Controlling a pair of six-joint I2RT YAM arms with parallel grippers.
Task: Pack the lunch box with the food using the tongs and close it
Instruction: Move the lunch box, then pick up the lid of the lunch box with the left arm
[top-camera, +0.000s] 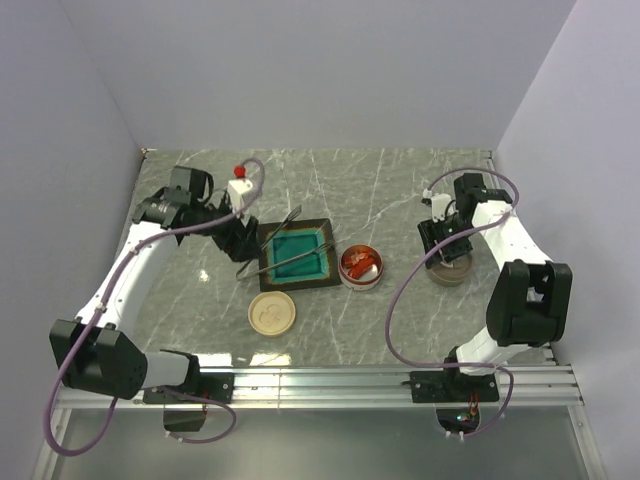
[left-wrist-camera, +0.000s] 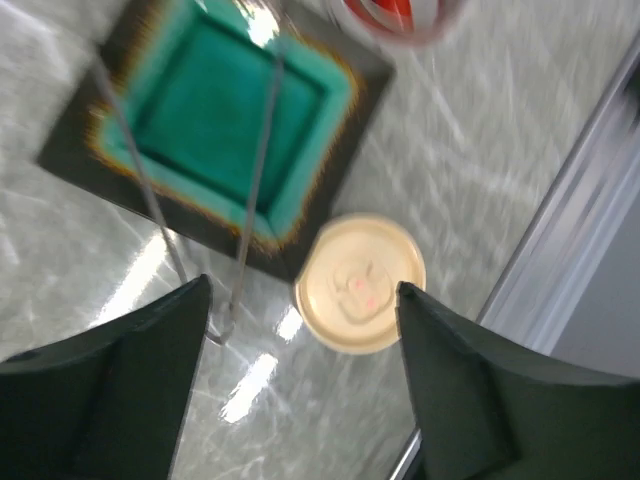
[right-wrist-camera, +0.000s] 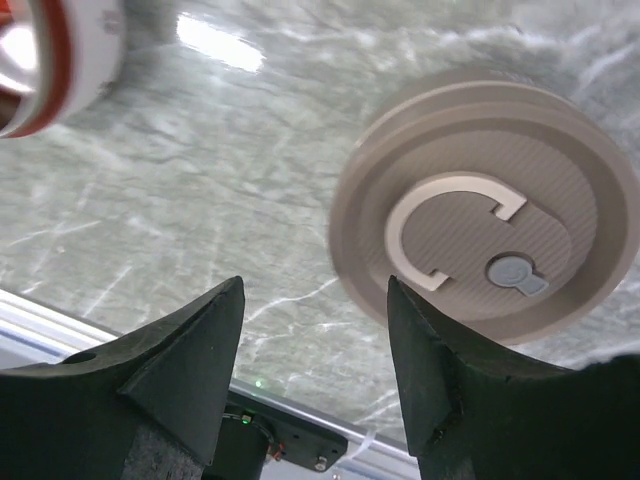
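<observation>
The silver tongs (top-camera: 268, 245) lie slantwise across the teal tray (top-camera: 322, 272), with the joined end on the table at the near left. In the left wrist view the tongs (left-wrist-camera: 258, 180) form a narrow V across the tray (left-wrist-camera: 340, 95). My left gripper (top-camera: 238, 240) hovers open over the tongs' joined end, its jaws (left-wrist-camera: 302, 285) holding nothing. Red-orange food (top-camera: 360, 263) sits in a round white lunch box (top-camera: 360, 282). My right gripper (top-camera: 440, 250) hangs open and holds nothing (right-wrist-camera: 313, 285), over the edge of a round taupe lid (right-wrist-camera: 485, 230).
A round cream disc (top-camera: 271, 312) with pale shapes on it lies in front of the tray, also seen in the left wrist view (left-wrist-camera: 360, 285). The aluminium rail (top-camera: 330, 380) runs along the near table edge. Walls enclose the left, back and right.
</observation>
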